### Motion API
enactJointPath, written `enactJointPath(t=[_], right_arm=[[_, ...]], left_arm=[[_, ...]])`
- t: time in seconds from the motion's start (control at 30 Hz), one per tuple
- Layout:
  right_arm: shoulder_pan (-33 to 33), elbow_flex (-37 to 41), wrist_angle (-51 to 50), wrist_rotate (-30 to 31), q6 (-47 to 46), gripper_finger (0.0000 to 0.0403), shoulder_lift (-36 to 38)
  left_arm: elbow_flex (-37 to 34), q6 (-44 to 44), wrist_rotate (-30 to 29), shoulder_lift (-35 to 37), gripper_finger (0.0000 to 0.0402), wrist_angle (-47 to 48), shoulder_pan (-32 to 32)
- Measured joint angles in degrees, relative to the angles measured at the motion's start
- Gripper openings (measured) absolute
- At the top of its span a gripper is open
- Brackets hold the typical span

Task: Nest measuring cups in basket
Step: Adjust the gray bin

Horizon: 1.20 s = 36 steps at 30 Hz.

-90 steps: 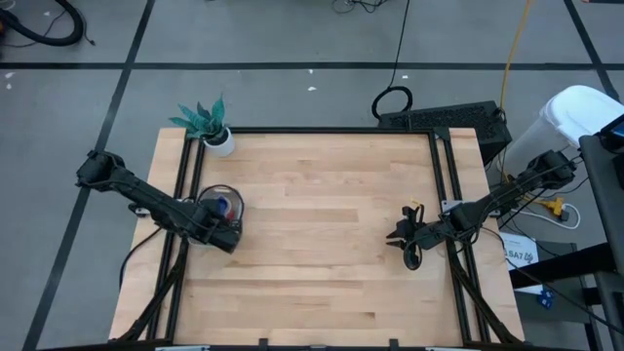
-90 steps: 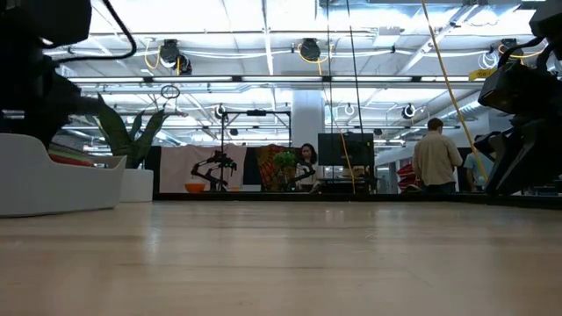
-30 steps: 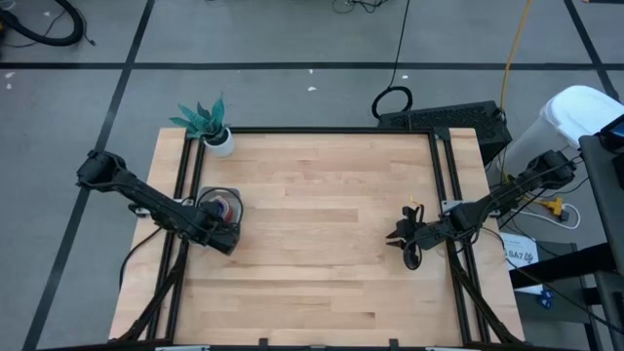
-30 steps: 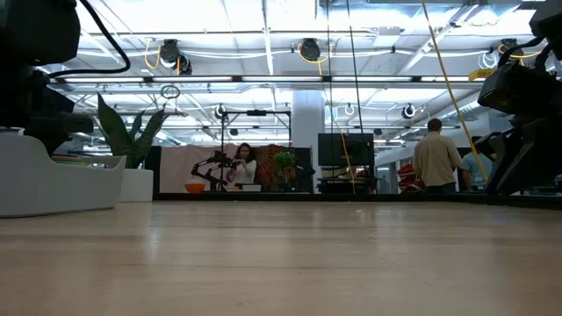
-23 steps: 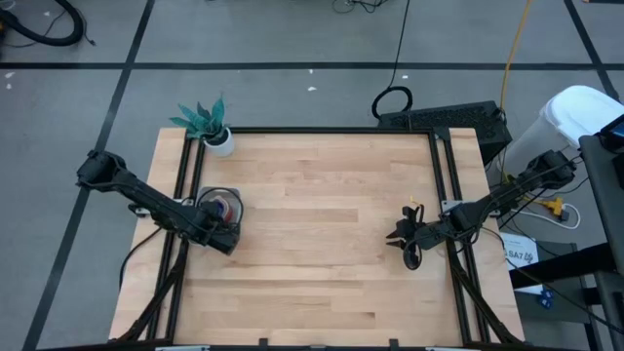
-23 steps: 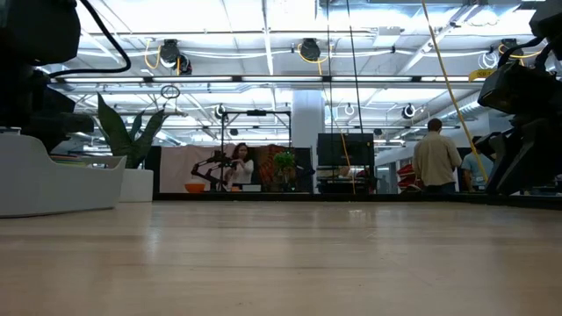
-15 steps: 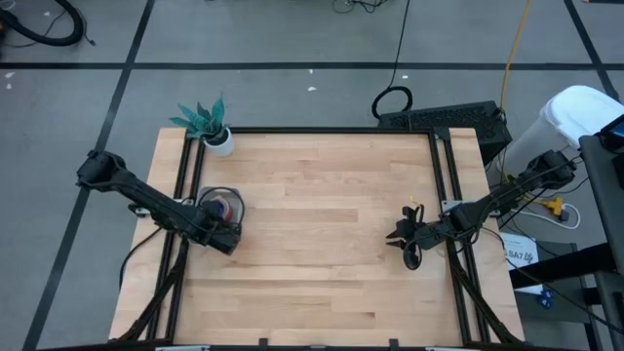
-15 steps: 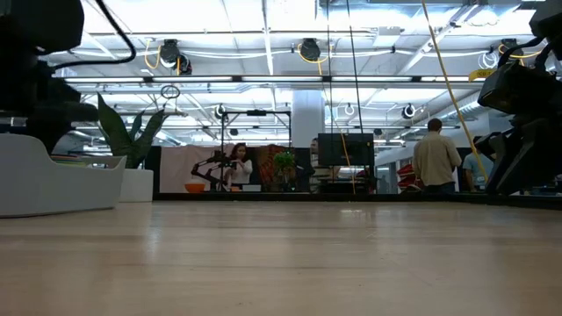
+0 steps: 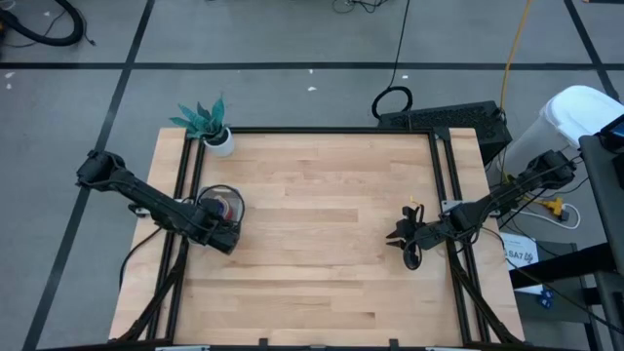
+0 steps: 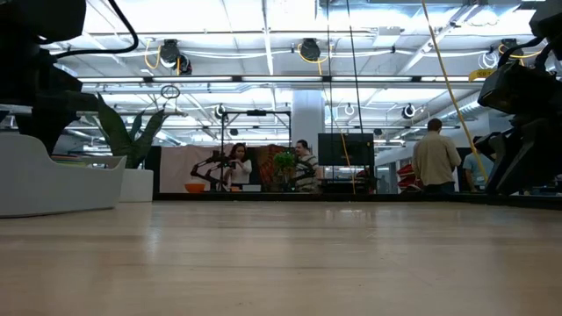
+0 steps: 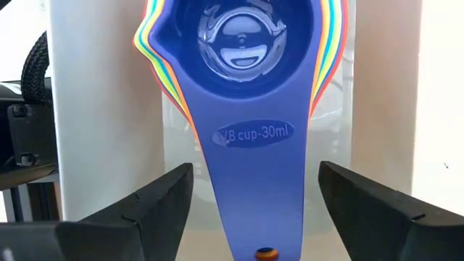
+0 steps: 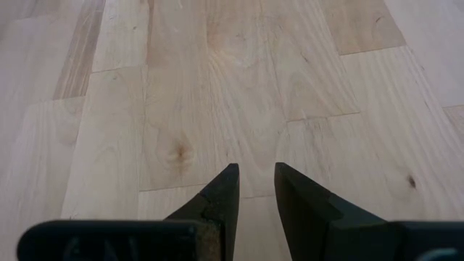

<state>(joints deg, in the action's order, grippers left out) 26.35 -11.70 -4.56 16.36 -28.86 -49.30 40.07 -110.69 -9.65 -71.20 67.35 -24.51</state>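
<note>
Nesting in the basket [image 11: 377,109], the measuring cups [image 11: 243,65] show a blue "1/8 cup-30ml" scoop topmost; left hand [image 11: 250,199] spread apart.

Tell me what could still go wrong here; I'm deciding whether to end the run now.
1. The left gripper stands open with a finger on either side of the blue cup's handle; pulling away crookedly could snag it and drag the nested measuring cups apart.
2. The basket lies at the table's left edge; a nudge could push it outward.
The right gripper waits over bare wood, little risk.
</note>
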Motion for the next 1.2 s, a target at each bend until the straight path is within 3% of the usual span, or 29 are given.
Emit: enactJointPath(t=[0.43, 0.9, 1.07, 1.2], right_arm=[[0.0, 0.0, 0.0, 0.0, 0.2, 0.0084, 0.0], [0.0, 0.0, 0.0, 0.0, 0.5, 0.0084, 0.0], [0.0, 0.0, 0.0, 0.0, 0.6, 0.0084, 0.0], [0.0, 0.0, 0.0, 0.0, 0.6, 0.0084, 0.0]], left_arm=[[1.0, 0.5, -0.4, 0.0, 0.0279, 0.9, 0.0], [16.0, 1.2, -7.2, 0.0, 0.0296, 19.6, 0.0], [22.5, 3.8, -15.8, 0.0, 0.0278, 21.4, 0.0], [26.4, 11.8, -27.0, 0.0, 0.026, 15.0, 0.3]])
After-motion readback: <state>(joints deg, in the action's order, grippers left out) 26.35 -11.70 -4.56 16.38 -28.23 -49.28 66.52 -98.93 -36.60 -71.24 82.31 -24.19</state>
